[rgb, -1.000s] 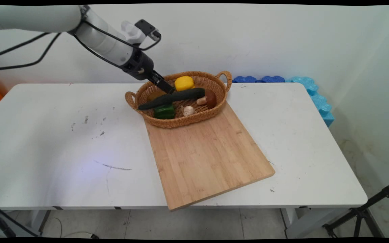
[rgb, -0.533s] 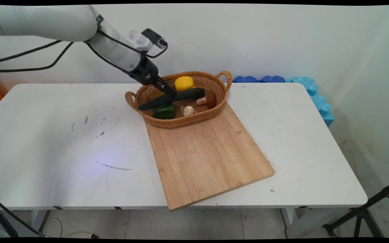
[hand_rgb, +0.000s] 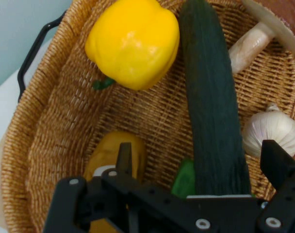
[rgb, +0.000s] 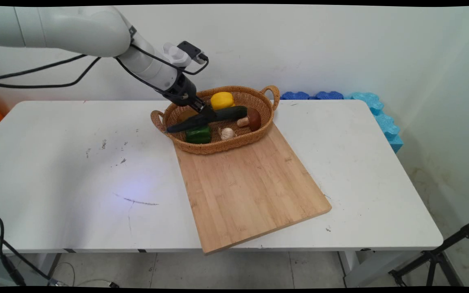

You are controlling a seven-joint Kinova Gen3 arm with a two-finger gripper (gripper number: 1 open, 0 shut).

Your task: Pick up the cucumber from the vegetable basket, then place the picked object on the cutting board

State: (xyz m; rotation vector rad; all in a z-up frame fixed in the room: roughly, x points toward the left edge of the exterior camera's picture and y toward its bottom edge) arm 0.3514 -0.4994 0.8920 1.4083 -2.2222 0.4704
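Black and spread apart, the two fingers [hand_rgb: 123, 158] of the black two-finger gripper [hand_rgb: 198, 165] straddle the long dark green cucumber [hand_rgb: 211, 111], one on each side of it, not yet closed on it (whether the pads touch its skin cannot be told). In the main view the gripper [rgb: 205, 115] sits low inside the oval woven wicker basket [rgb: 259, 132] at the cucumber's [rgb: 226, 114] middle, and the cucumber lies slantwise across the basket from its left end toward its middle. Just beside one finger in the hand view lies a yellowish-orange rounded vegetable [hand_rgb: 111, 160], partly hidden by the linkage, and under the cucumber's near end peeks the green bell pepper [hand_rgb: 185, 178]. Past the fingers sits the glossy yellow bell pepper [hand_rgb: 134, 42], close beside the cucumber, with a white garlic bulb [hand_rgb: 272, 132] and a pale-stemmed brown mushroom [hand_rgb: 264, 36] on the cucumber's other side. The basket [hand_rgb: 45, 121] rests on the far end of a light bamboo cutting board [rgb: 250, 189], which lies on the white table [rgb: 63, 171].
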